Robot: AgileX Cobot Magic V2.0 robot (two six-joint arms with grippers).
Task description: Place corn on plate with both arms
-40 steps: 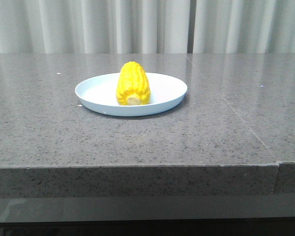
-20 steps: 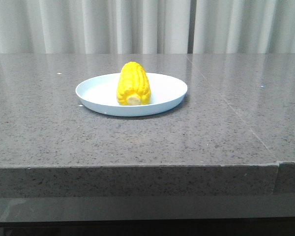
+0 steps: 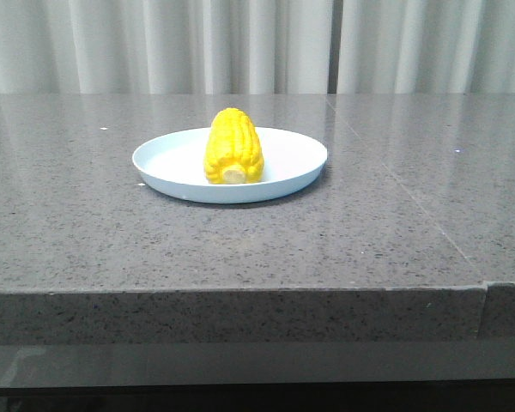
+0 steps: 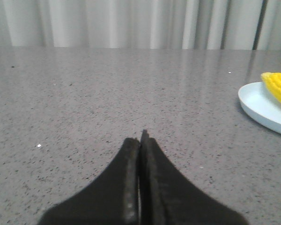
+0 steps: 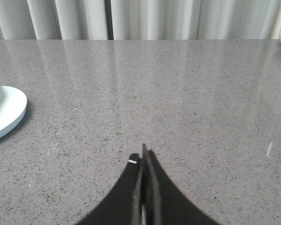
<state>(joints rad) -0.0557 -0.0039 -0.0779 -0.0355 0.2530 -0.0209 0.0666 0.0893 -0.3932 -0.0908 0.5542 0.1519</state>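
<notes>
Nearest the camera ran the front edge of the grey speckled stone table [image 3: 240, 257], with a seam crossing its surface toward the right front corner. Farther in, roughly midway between front and back edges and a little left of centre, sat the plate [image 3: 292, 159], pale blue-white and shallow. The corn [image 3: 233, 146] lay on the plate, near its middle, its pale stub end facing the front edge and its tapered tip pointing toward the back edge. Behind the table hung pale pleated curtains [image 3: 257, 43].

Neither arm appeared in the front view. In the left wrist view, the left gripper [image 4: 141, 140] hung over bare table, its two black fingers pressed together with nothing between them; the plate [image 4: 262, 105] and the corn [image 4: 278, 86] showed well apart from it. In the right wrist view, the right gripper [image 5: 144, 157] likewise had its fingers closed against each other and empty, over bare table, with the plate [image 5: 7, 112] well apart.
</notes>
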